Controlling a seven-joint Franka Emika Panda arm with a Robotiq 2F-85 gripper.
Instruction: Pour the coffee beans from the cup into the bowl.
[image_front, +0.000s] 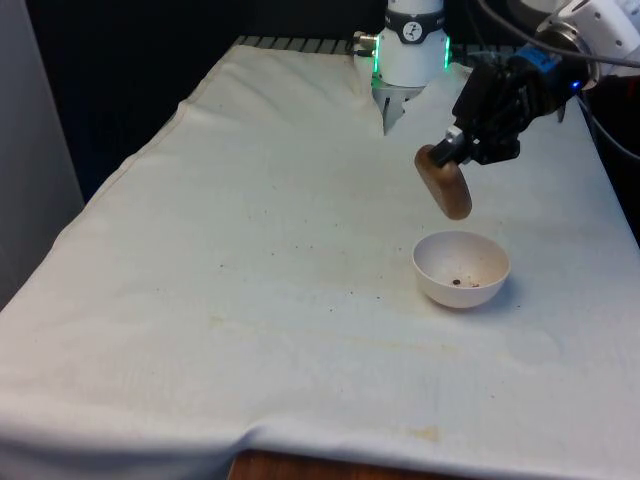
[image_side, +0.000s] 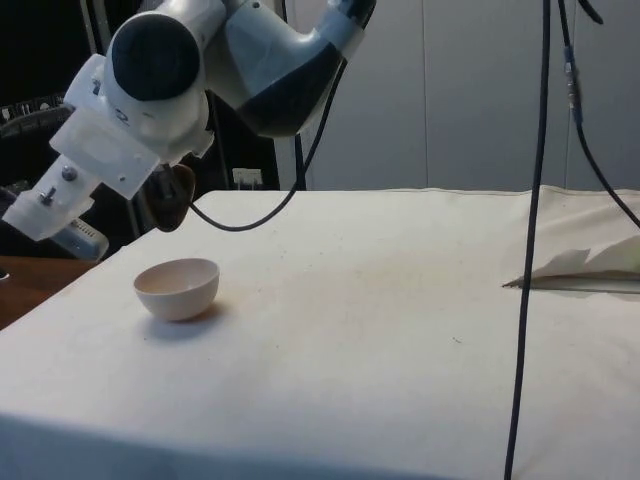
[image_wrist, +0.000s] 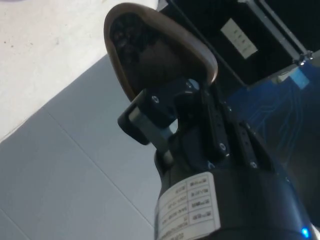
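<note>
Front view: gripper (image_front: 452, 148) was clamped on rim of brown cup (image_front: 445, 182), holding it in the air just above and a bit to the front view's left of white bowl (image_front: 461, 268). Cup was tipped, body hanging down toward bowl, not touching it. Bowl sat on white cloth (image_front: 250, 260) w/ a few dark coffee beans (image_front: 462, 282) at its bottom. Small dark specks were scattered on cloth nr the bowl.

Side view: cup (image_side: 172, 197) hung under the wrist, partly hidden by arm (image_side: 190, 70), above & slightly off to one side of bowl (image_side: 177, 288). Bowl was upright on cloth (image_side: 380, 300), apart from cup. Couldn't see inside bowl from here.

Wrist view: fingers (image_wrist: 165, 107) were closed over cup's (image_wrist: 160, 55) rim, one inside, one outside. Cup mouth faced camera; dark beans (image_wrist: 127, 35) were bunched against its inner wall at one end. Cloth (image_wrist: 45, 40) showed beyond cup.
</note>
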